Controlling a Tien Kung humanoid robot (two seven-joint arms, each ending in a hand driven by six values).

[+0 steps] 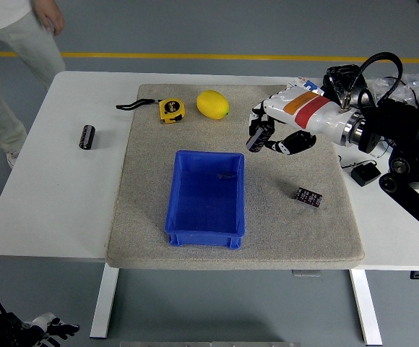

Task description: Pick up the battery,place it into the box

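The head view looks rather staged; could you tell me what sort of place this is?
Probably a robotics lab or test floor: a white table on grey flooring with a yellow floor line, a grey mat set with unrelated items, and a person standing by.

I count one blue box (205, 189), one lemon (212, 104), one tape measure (170, 110), one battery (87, 136) near the tabletop's left edge, one small dark chip board (308, 196), and one white breaker (301, 90).
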